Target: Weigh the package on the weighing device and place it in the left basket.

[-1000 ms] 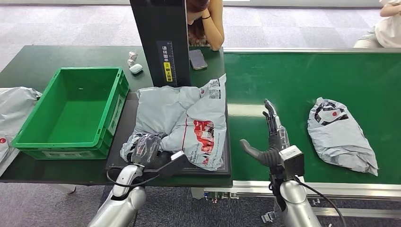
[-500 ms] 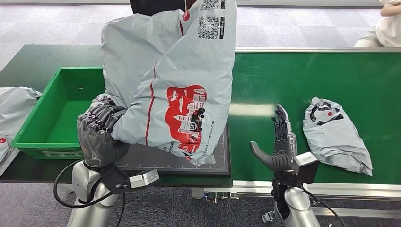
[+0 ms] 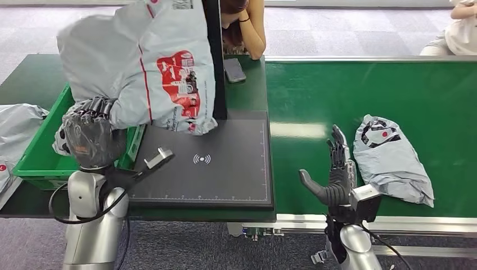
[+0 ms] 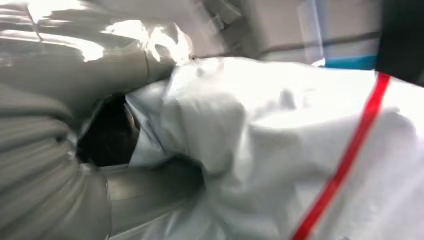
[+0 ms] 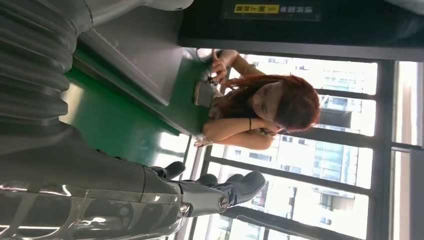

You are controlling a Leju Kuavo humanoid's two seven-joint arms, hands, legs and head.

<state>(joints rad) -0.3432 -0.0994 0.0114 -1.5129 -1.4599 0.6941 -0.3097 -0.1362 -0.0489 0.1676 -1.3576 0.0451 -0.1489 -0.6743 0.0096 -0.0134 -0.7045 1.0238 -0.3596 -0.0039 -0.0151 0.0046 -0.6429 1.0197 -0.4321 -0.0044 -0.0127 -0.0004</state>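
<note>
My left hand [image 3: 90,135] grips a grey package with a red print [image 3: 140,62] and holds it high above the green basket [image 3: 39,154], whose right part it hides. In the left wrist view the package [image 4: 280,150] fills the picture beside my left hand [image 4: 55,165]. The black weighing plate [image 3: 208,163] lies bare in the middle of the table. My right hand [image 3: 334,177] stands open above the green belt, fingers [image 5: 220,192] spread, holding nothing. A second grey package [image 3: 391,160] lies on the belt just right of that hand.
A black post [image 3: 214,56] rises behind the weighing plate, with a phone [image 3: 234,70] beside it. A person leans on the far table edge [image 3: 244,28]; another person sits at the far right [image 3: 464,28]. More grey bags [image 3: 14,135] lie left of the basket.
My left hand has lifted the package off the weighing plate and swung it left, over the basket. The plate is now bare. My right hand stays open and has hardly moved.
</note>
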